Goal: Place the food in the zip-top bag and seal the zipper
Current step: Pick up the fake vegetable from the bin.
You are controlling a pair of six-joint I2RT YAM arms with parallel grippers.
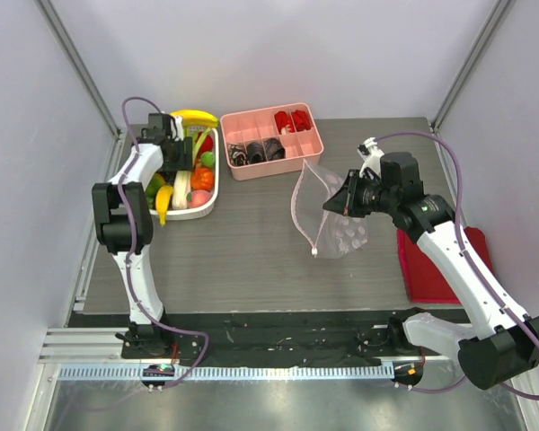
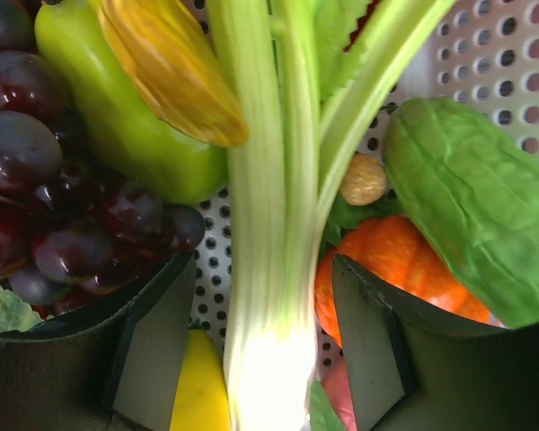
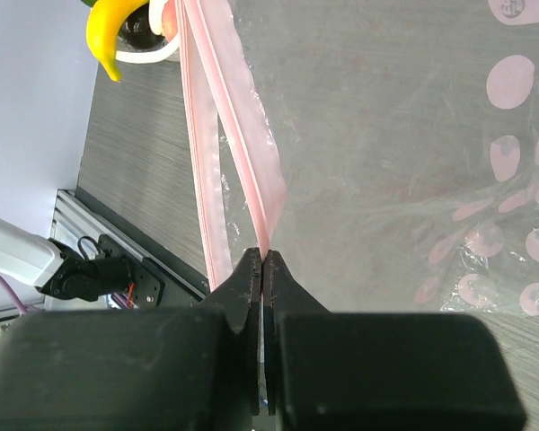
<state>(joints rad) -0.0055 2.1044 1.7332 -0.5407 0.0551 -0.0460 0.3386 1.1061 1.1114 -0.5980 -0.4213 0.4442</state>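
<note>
step: closing squarely on the stalk of the long white-and-green toy leek (image 2: pixel 269 269), lying in the white perforated basket (image 2: pixel 512 63), is looking wisest.
left fingers (image 2: pixel 148 359): gaping wide, straddling it, gripping nothing.
right fingers (image 3: pixel 238 305): pinching shut on the pink zipper strip (image 3: pixel 251 180), holding up the clear plastic bag (image 3: pixel 386 180) over the table (image 1: pixel 251 260).
counts: one leek, one purple grape bunch (image 2: pixel 54 206), one bag.

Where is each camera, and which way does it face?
Top: above and behind the bases, looking down at the table; both arms show.
Left wrist: over the basket, looking down at the leek; left gripper open around it.
Right wrist: looking along the right gripper, shut on the zipper.
Shared: top and right wrist both show the bag.
</note>
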